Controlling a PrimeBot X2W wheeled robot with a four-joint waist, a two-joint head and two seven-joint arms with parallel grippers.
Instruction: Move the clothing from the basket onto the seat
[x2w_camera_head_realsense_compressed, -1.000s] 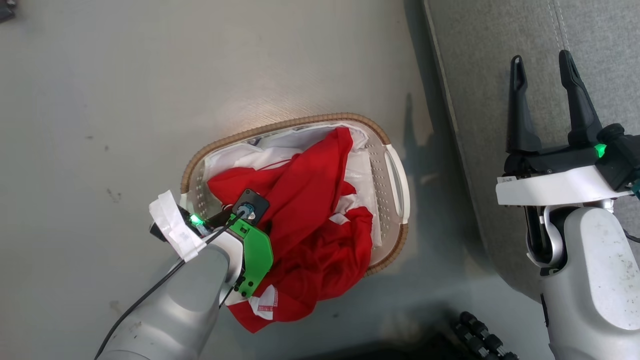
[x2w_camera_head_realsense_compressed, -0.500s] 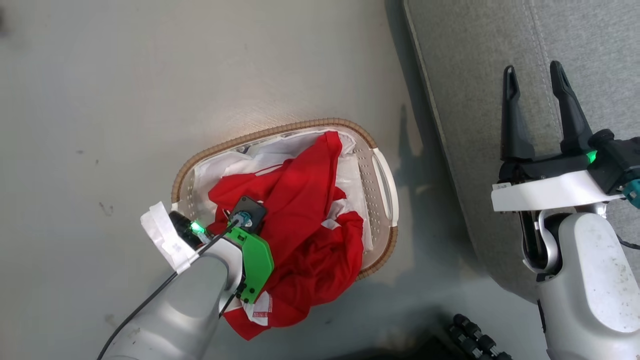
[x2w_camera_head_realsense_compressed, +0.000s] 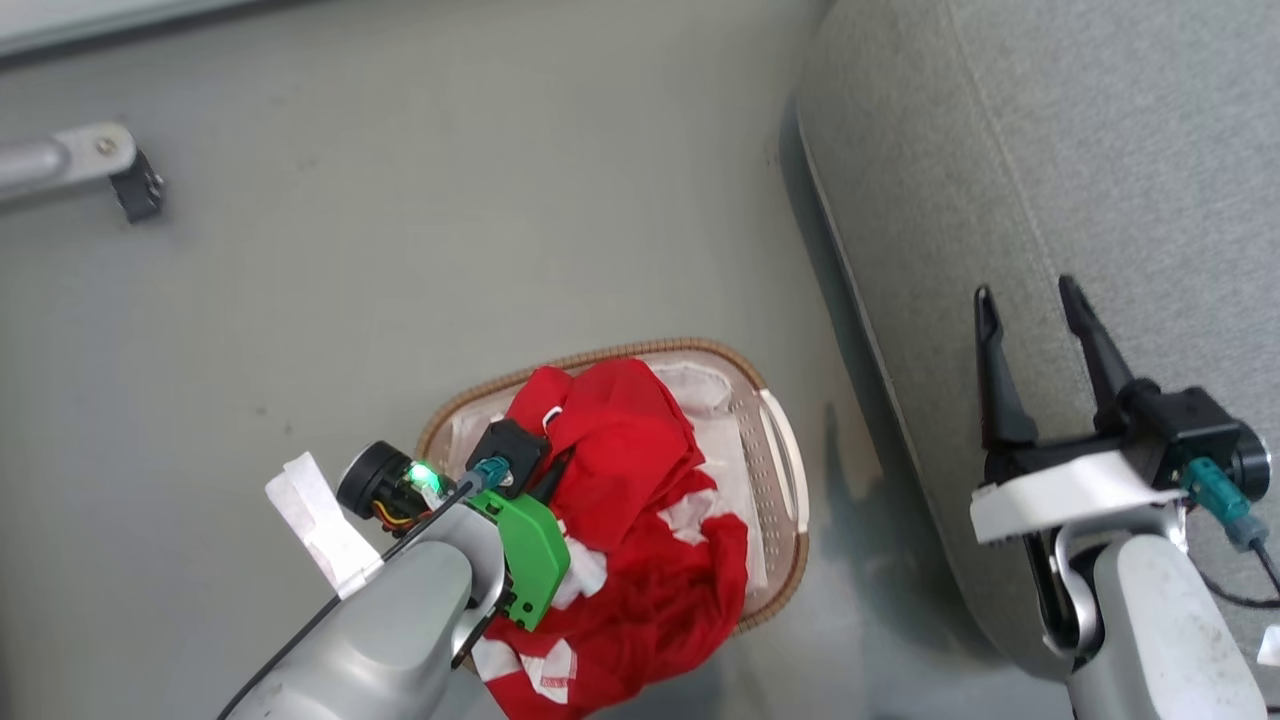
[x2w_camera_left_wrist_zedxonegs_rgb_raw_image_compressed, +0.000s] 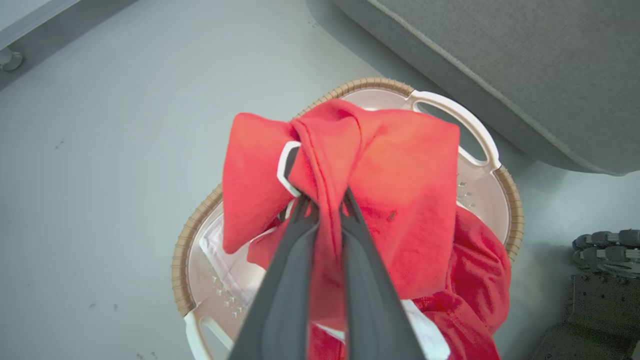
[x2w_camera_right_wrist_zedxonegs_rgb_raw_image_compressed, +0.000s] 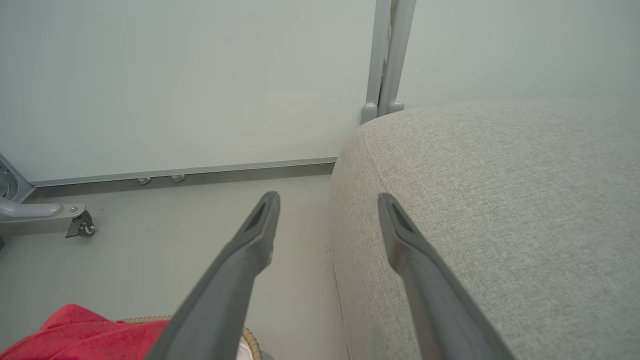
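The red clothing (x2w_camera_head_realsense_compressed: 640, 500) is heaped in the cream basket (x2w_camera_head_realsense_compressed: 790, 470), spilling over its near rim. In the left wrist view my left gripper (x2w_camera_left_wrist_zedxonegs_rgb_raw_image_compressed: 322, 200) is shut on a bunched fold of a red garment (x2w_camera_left_wrist_zedxonegs_rgb_raw_image_compressed: 400, 170), which hangs raised above the basket (x2w_camera_left_wrist_zedxonegs_rgb_raw_image_compressed: 515, 210). More red fabric (x2w_camera_left_wrist_zedxonegs_rgb_raw_image_compressed: 475, 280) lies below it. My right gripper (x2w_camera_head_realsense_compressed: 1030, 300) stands open and empty over the edge of the grey seat (x2w_camera_head_realsense_compressed: 1100, 150). In the right wrist view its fingers (x2w_camera_right_wrist_zedxonegs_rgb_raw_image_compressed: 260, 225) straddle the seat's corner (x2w_camera_right_wrist_zedxonegs_rgb_raw_image_compressed: 500, 200).
A metal leg with a castor (x2w_camera_head_realsense_compressed: 120, 175) stands on the grey floor at the far left. A dark ribbed wheel part (x2w_camera_left_wrist_zedxonegs_rgb_raw_image_compressed: 605, 245) sits near the basket. The white liner (x2w_camera_head_realsense_compressed: 710, 385) shows inside the basket. A wall and a grey post (x2w_camera_right_wrist_zedxonegs_rgb_raw_image_compressed: 387, 55) stand behind the seat.
My left gripper has shut on the red garment and drawn it up from the basket. The head camera has shifted, so the whole picture sits lower. The right gripper stays open.
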